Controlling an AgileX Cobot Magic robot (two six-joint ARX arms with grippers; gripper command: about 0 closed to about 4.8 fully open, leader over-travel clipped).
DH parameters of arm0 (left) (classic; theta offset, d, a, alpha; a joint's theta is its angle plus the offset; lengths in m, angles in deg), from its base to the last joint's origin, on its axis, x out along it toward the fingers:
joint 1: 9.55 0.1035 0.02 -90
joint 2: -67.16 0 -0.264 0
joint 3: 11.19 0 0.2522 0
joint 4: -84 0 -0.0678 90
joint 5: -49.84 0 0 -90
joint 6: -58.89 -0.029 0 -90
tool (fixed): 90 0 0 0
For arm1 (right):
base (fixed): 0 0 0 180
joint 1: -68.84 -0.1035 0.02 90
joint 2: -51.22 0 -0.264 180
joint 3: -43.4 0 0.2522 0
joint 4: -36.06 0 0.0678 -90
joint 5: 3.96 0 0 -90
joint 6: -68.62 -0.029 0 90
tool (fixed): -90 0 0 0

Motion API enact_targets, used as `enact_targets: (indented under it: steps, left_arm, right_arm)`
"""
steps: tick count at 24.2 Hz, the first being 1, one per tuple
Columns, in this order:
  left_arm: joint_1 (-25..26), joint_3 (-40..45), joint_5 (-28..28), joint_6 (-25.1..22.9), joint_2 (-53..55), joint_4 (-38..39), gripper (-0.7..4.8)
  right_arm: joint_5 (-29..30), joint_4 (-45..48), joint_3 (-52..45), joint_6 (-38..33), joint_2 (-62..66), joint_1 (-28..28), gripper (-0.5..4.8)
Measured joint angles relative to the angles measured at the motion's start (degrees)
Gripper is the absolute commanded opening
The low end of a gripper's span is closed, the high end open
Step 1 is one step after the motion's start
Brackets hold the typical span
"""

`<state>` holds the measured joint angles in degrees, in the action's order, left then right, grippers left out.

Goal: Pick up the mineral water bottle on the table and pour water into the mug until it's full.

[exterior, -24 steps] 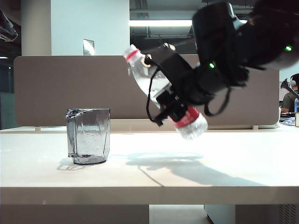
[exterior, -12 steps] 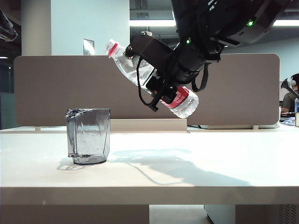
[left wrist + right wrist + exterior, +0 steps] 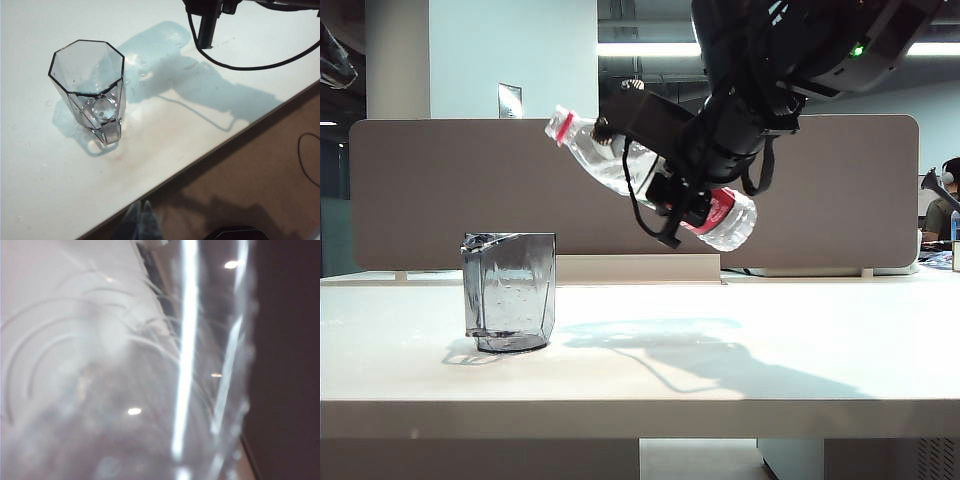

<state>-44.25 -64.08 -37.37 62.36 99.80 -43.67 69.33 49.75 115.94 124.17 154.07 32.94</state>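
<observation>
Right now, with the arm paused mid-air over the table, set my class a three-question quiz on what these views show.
1. True or false: the mineral water bottle stands upright on the table.
2. Which gripper holds the bottle? A) left gripper B) right gripper C) neither
3. Fill in: the bottle's neck points toward the side where the ____ stands.

Key
1. False: it is lifted and tilted, neck up and to the left in the exterior view, clear of the table.
2. B: the right gripper is clamped around its body, near the red label. The left gripper hangs off the table's front edge, empty.
3. The mug, which stands upright on the table; no stream of water is visible.
</observation>
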Motion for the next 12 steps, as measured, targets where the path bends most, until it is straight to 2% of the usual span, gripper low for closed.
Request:
enact_targets:
  steps: [4, 12]
  left_arm:
    - [0.0, 0.0, 0.0, 0.0, 0.0, 0.0, -0.05]
    - [0.0, 0.0, 0.0, 0.0, 0.0, 0.0, -0.05]
  right_arm:
    - [0.1, -0.5, 0.0, 5.2, 0.0, 0.3, 1.57]
    - [0.1, -0.5, 0.0, 10.3, 0.0, 0.4, 1.57]
